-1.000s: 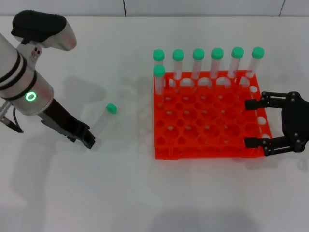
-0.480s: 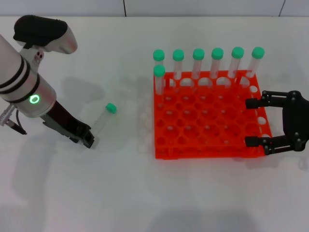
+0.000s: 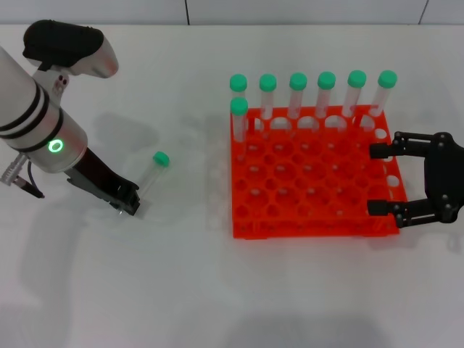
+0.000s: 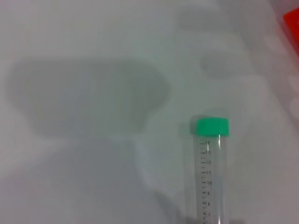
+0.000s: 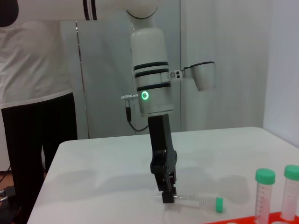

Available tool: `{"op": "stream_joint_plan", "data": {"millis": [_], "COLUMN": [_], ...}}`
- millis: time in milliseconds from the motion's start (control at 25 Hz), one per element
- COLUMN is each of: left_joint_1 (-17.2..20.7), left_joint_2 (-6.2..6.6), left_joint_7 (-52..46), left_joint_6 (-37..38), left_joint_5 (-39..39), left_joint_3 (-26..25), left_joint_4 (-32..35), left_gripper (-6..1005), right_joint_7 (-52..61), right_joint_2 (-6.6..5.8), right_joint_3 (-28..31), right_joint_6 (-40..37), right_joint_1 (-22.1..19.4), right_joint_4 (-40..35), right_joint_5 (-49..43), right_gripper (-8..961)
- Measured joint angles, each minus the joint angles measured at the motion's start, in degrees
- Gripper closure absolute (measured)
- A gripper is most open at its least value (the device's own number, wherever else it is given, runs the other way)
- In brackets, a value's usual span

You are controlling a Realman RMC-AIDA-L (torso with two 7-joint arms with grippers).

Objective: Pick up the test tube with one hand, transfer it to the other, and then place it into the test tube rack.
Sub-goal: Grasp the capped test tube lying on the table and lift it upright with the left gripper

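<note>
The test tube (image 3: 148, 179), clear with a green cap, lies on the white table left of the rack. It also shows in the left wrist view (image 4: 211, 177) and the right wrist view (image 5: 196, 201). My left gripper (image 3: 129, 204), on the green-ring arm, is down at the tube's bottom end and touches it; it shows in the right wrist view (image 5: 167, 196). The orange-red test tube rack (image 3: 312, 217) stands right of centre. My right gripper (image 3: 373, 180) is open at the rack's right edge, its fingertips over the outer holes, holding nothing.
Several green-capped tubes (image 3: 326, 90) stand upright in the rack's back row and one in the row in front at the left. Two of them show in the right wrist view (image 5: 265, 191). A person in a white shirt (image 5: 32, 93) stands beyond the table.
The left arm has shifted slightly and the tube has turned, its green cap moving a little left and away from me. The right gripper has hardly moved.
</note>
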Motion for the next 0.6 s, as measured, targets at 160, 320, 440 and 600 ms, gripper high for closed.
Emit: {"op": "stream_joint_plan", "data": {"millis": [160,320,440,600], "left_joint_1": [-0.2,0.3,2.0,5.8], "left_joint_2": [0.00,0.00,0.00,0.08], "left_joint_7": [0.5,1.6,4.3,10.6], "left_joint_6": [0.0,0.0,-0.8,-5.5], "left_joint_5": [-0.3,-1.0,-3.9,-11.6], "left_joint_3": [0.0,0.0,-0.2,-0.5], "left_joint_4": [0.1,2.7,7.7,15.2], "left_gripper": [808,808,807,807], "right_joint_7": [0.0,0.1,0.2,0.4], "right_joint_2": [0.02,-0.02,-0.01,0.11], "right_joint_3": [0.3,0.9,1.9,2.8], "right_joint_6": [-0.1,-0.4,-0.6,-0.7], "right_joint_1": [0.0,-0.1,-0.2,-0.4], "right_joint_4": [0.0,0.0,0.0,0.0], "right_joint_5": [0.0,0.1,0.1,0.1], "right_gripper": [97,97,97,96]}}
